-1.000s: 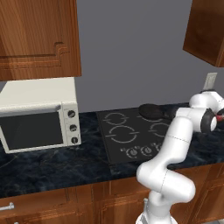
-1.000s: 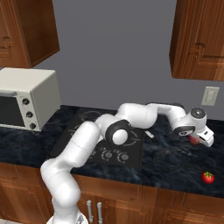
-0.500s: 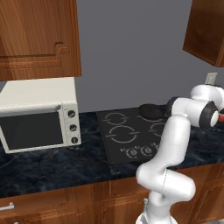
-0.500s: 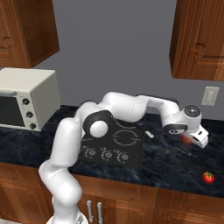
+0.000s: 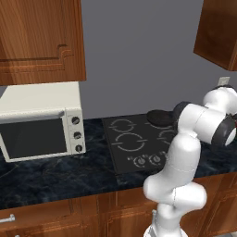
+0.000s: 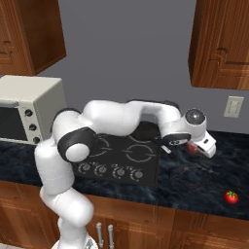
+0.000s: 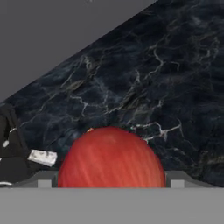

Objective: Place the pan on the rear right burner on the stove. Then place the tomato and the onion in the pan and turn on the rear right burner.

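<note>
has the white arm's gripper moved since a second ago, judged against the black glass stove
Yes. In the right base view the gripper has drawn in leftward toward the black glass stove, over the dark marble counter.

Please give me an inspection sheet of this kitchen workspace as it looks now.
Surface: dark marble counter, black stove set into it.
Job's things: pan on the stove's rear right; tomato on the counter, front right; onion at the gripper.
Clutter: nothing seen.
Grippers: gripper right of the stove, fingers apparently around the onion.
Cables: nothing seen.
Surroundings: microwave, wall outlet, wooden cabinets.
</note>
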